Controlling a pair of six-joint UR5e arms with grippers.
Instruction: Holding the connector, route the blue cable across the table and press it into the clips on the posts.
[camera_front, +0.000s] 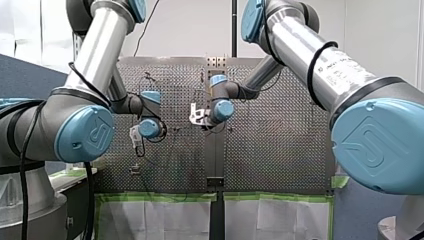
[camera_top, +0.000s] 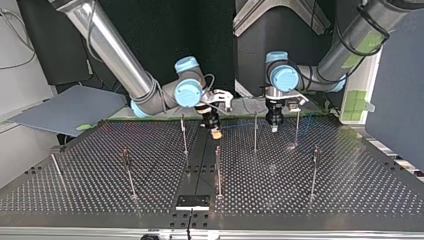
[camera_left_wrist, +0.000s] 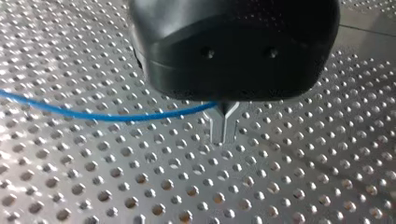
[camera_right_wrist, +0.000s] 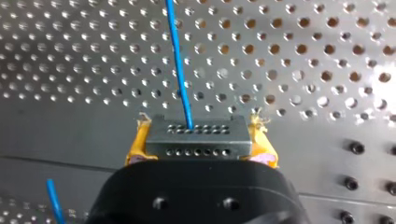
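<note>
In the right wrist view my right gripper (camera_right_wrist: 198, 140), with yellow pads (camera_right_wrist: 137, 144), is shut on the grey connector (camera_right_wrist: 196, 137), which has rows of small holes. The blue cable (camera_right_wrist: 180, 70) leaves the connector and runs ahead over the perforated table. In the left wrist view my left gripper (camera_left_wrist: 224, 116) is shut on the blue cable (camera_left_wrist: 93, 114), its metal fingers pinched together just above the table. In the top view my right gripper (camera_top: 215, 131) hangs near the middle seam and my left gripper (camera_top: 274, 127) is to its right. The thin cable (camera_top: 240, 126) spans between them.
Several thin upright posts stand on the table (camera_top: 350, 200), among them one (camera_top: 255, 132) between the grippers, one (camera_top: 184, 132) beside my right gripper and one (camera_top: 297, 127) beside my left. A black plate (camera_top: 192, 202) lies at the near edge. A grey board (camera_top: 70, 110) leans at the left.
</note>
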